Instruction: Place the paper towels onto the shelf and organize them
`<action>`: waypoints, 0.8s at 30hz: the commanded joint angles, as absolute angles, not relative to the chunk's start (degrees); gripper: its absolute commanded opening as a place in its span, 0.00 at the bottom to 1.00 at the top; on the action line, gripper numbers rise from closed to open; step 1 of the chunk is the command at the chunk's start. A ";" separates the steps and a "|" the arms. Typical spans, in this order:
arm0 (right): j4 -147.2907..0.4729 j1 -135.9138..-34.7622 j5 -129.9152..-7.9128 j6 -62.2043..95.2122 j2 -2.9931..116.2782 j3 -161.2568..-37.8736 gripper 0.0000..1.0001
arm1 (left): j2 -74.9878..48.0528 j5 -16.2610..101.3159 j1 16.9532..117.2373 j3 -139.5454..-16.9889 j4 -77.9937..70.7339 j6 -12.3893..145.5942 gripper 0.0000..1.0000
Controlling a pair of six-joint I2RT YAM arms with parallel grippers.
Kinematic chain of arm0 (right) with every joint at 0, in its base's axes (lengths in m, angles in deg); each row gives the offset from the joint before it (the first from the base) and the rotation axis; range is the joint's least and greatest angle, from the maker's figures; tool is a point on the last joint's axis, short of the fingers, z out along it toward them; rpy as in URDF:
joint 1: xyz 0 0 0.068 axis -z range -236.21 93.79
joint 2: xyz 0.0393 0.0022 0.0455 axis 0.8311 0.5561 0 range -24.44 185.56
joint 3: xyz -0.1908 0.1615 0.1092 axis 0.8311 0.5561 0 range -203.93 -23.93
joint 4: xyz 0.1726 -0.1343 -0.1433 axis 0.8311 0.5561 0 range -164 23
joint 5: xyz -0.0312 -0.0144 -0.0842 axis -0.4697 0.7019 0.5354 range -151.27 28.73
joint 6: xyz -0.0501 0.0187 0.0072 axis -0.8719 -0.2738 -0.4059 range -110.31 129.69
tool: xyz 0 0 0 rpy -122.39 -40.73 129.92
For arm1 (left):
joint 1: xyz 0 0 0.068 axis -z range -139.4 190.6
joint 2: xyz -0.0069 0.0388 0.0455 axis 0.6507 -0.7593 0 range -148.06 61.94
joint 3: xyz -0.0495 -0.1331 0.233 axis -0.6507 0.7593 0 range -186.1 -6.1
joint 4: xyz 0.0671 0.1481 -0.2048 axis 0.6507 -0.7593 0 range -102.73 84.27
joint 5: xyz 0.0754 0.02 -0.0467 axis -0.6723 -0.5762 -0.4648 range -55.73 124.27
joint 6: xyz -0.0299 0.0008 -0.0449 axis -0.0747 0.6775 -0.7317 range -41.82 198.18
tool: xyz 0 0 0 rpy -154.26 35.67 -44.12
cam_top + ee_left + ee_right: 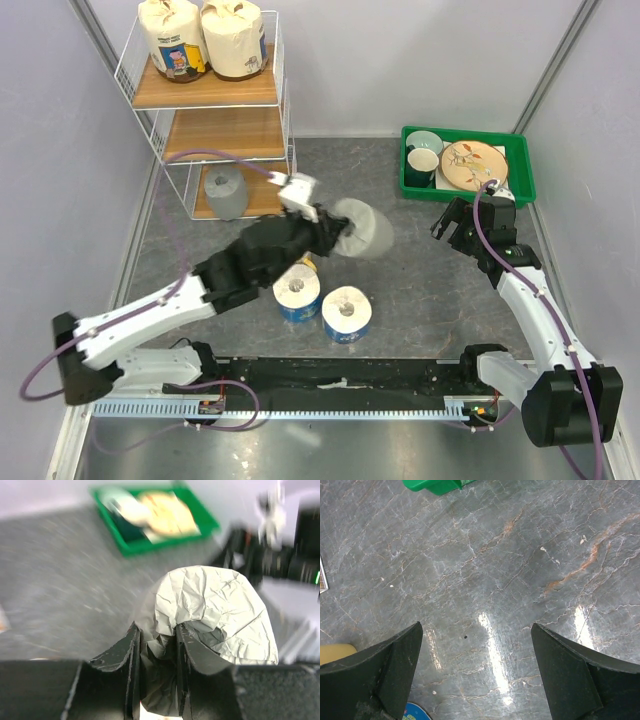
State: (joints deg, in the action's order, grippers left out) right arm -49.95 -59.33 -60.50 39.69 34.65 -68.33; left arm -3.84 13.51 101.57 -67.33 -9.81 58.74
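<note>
The shelf (225, 132) stands at the back left. Two cream paper towels (205, 38) sit on its top tier and one grey roll (224, 191) on the bottom tier. My left gripper (333, 230) (156, 630) is shut on the crumpled plastic wrap of a second grey roll (363, 229) (215, 610), held above the table's middle. Two white-and-blue rolls (297, 293) (346, 314) stand upright near the front. My right gripper (449, 226) (476, 626) hangs open over bare table at the right, holding nothing.
A green tray (520, 165) with dishes sits at the back right, close behind my right gripper. A yellow mug (307, 264) peeks out from under my left arm. The shelf's middle tier holds nothing.
</note>
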 commanded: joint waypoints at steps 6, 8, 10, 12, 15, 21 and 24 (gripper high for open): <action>-51.77 -58.94 -61.10 39.57 35.24 -68.23 0.98 | 21.47 -14.16 93.34 -56.39 -22.07 48.75 0.21; -52.12 -59.02 -61.01 39.75 35.42 -68.05 0.98 | 24.05 -14.51 90.44 -55.67 -26.71 45.42 0.21; -52.21 -59.02 -61.10 39.66 35.68 -68.05 0.98 | 25.99 -16.78 89.21 -55.49 -29.89 43.56 0.21; -52.47 -59.02 -62.77 39.75 36.03 -68.05 0.98 | 26.52 -18.55 88.94 -55.23 -33.94 40.57 0.22; -52.65 -59.02 -62.86 39.49 36.21 -68.31 0.98 | 26.78 -20.05 88.32 -53.39 -33.77 39.60 0.22; -52.56 -59.02 -62.86 39.22 36.03 -68.14 0.98 | 21.08 -9.04 78.33 -50.32 -26.50 41.26 0.23; -52.56 -58.94 -62.94 39.13 35.86 -68.40 0.98 | 17.74 -2.05 70.05 -49.17 -20.71 41.88 0.23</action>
State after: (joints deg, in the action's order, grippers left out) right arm -50.83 -59.30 -62.55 39.67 36.27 -68.31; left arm 20.77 -10.46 77.00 -50.26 -31.40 43.66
